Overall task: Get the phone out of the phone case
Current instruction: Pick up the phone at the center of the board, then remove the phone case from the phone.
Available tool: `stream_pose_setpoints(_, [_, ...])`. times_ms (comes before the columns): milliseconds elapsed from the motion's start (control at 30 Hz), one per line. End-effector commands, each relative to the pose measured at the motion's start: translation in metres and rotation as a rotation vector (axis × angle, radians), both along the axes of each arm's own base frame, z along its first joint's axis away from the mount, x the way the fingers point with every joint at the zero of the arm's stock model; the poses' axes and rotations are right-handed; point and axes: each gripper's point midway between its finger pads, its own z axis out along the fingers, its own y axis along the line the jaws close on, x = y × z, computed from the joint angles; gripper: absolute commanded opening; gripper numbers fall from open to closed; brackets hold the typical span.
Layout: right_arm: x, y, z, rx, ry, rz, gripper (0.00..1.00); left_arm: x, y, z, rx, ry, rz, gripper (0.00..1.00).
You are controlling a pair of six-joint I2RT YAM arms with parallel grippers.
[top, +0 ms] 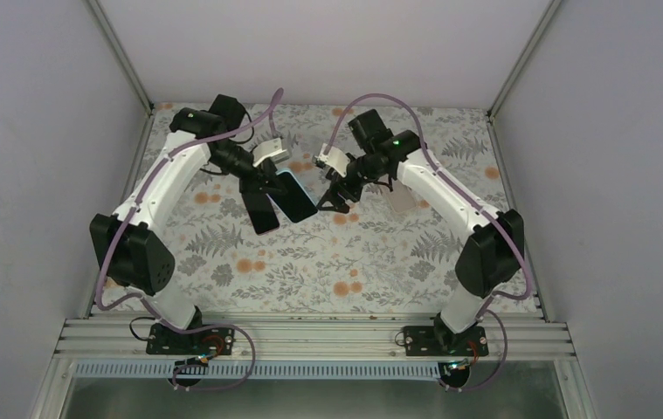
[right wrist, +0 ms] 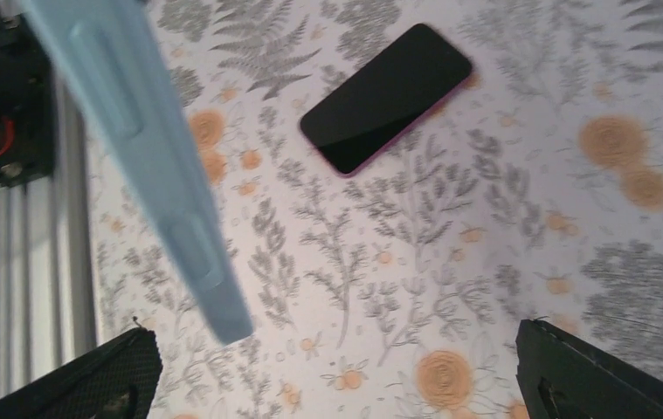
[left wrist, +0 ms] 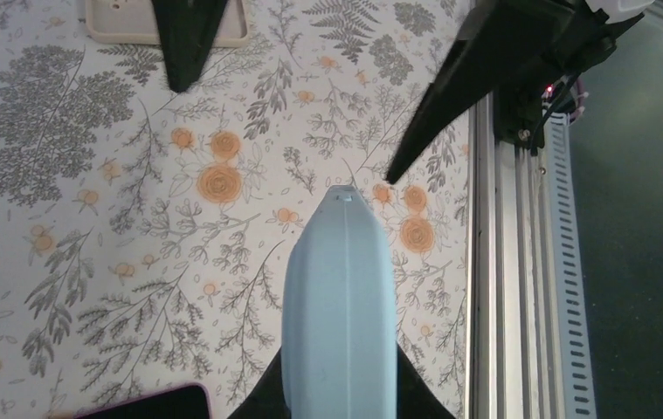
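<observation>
Blue case (left wrist: 338, 297), clenched aloft in left pincer (left wrist: 338, 394), right pincer (right wrist: 332, 327) released: a slip could drop it onto phone (right wrist: 386, 96) on surface (right wrist: 485, 262).

The phone case (left wrist: 338, 305) looks like smooth, matt, pale-blue plastic. The phone (right wrist: 386, 96) has a glossy black glass face with a pink rim. The table cover (right wrist: 485, 218) is a matt sheet with a floral print, and the rail (left wrist: 520, 288) is ribbed, dull-silver metal.

text: none legible | phone (right wrist: 386, 98) screen: dark, no characters | phone case (left wrist: 339, 305): plain blue, no readable print
</observation>
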Motion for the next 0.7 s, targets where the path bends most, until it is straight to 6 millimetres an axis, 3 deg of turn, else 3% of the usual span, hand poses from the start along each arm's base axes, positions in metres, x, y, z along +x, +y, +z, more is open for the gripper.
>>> stream_pose_setpoints(0, [-0.029,0.006,-0.008,0.034,0.103,0.144,1.0,-0.008,-0.001,0.017,-0.026,-0.071,-0.027,0.02])
stream_pose_setpoints(200, [-0.04,0.007,-0.019,0.05,0.163,0.202,1.0,-0.011,-0.001,0.036,-0.047,-0.122,-0.022,0.02])
stream_pose_setpoints(333, [-0.035,0.008,-0.032,0.037,0.171,0.186,1.0,-0.014,-0.004,0.043,-0.066,-0.128,-0.026,0.02])
stream_pose_setpoints(667, [-0.02,0.012,-0.042,0.029,0.175,0.173,1.0,-0.023,-0.005,0.053,-0.076,-0.158,-0.037,0.02])
